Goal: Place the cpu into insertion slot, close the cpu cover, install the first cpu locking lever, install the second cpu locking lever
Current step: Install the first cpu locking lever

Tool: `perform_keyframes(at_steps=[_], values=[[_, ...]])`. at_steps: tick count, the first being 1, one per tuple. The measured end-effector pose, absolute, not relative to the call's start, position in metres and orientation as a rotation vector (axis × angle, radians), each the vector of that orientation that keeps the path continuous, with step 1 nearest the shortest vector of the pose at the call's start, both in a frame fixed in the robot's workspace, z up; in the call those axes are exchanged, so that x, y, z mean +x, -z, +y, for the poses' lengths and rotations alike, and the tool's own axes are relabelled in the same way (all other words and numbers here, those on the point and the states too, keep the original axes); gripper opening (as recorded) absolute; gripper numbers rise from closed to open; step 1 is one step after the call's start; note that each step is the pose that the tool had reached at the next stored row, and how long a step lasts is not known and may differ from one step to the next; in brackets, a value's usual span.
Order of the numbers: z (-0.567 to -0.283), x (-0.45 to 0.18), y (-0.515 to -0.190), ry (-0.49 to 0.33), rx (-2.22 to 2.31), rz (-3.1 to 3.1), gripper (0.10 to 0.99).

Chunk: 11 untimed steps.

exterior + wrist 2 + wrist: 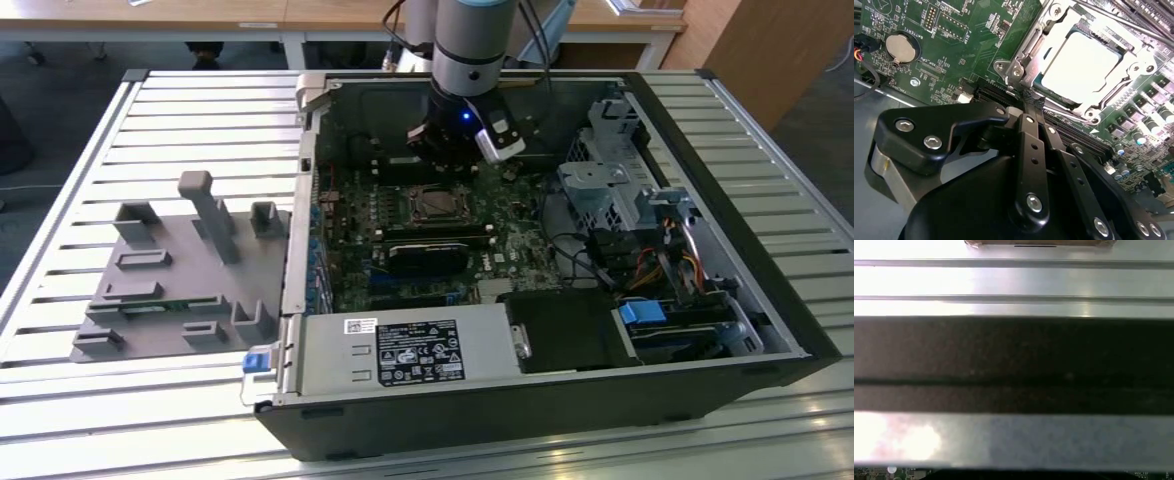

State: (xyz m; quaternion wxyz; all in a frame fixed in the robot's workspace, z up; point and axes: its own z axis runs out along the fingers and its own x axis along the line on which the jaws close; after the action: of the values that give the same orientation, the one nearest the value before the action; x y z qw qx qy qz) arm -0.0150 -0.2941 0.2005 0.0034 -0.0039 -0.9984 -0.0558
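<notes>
The cpu (1081, 65), a pale square chip, lies flat in the insertion slot (434, 204) in the middle of the green board. The cpu cover (1028, 49), a silvery frame, is folded down over its edges. A thin metal lever rod (1064, 111) runs along the socket side nearest my fingers. My gripper (1029, 97) is shut, its black fingers pressed together with nothing seen between them. The tips sit right at the socket's corner. In the exterior view the gripper (447, 158) hangs just behind the socket, low inside the open case.
A long black card slot (1079, 137) and a coin battery (901, 47) lie close to my fingers. The power supply box (400, 350) fills the case front, and a drive cage (607, 190) with cables stands on the exterior view's right. A grey fixture (187, 270) rests on the slatted table.
</notes>
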Motion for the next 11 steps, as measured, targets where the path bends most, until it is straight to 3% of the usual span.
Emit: perform_keyframes(at_steps=[11], values=[[-0.2935, -0.015, -0.1975, 0.153, -0.012, -3.131, 0.114]])
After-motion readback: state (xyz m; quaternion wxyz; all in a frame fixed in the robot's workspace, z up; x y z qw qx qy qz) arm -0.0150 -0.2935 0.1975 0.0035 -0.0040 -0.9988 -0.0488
